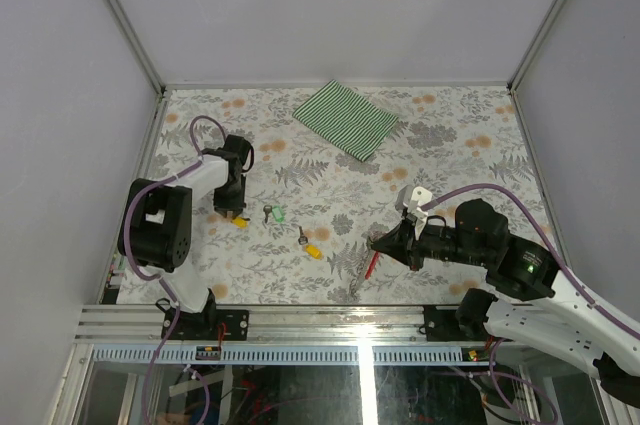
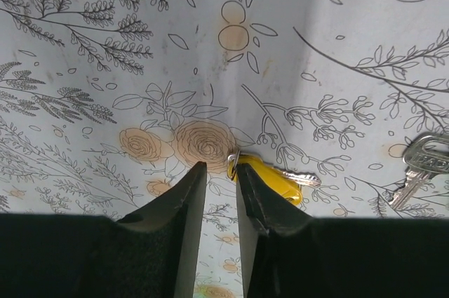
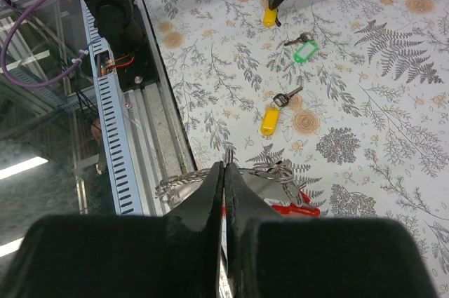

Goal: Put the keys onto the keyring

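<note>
Floral tabletop (image 1: pixel 450 145): three keys (image 1: pixel 277 213), one keyring (image 1: pixel 372 263)

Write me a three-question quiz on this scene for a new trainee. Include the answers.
1. Multiple choice: how many keys lie on the table? A two; B three; C five.
2. True or false: the left gripper has the head of the yellow key clamped between its fingers.
3. Fill in: the keyring is pinched by the ___ gripper.
Key: 1 B: the yellow key, a second yellow key and a green key. 2 False: the gap is empty and the head lies beside one finger. 3 The right gripper.
</note>
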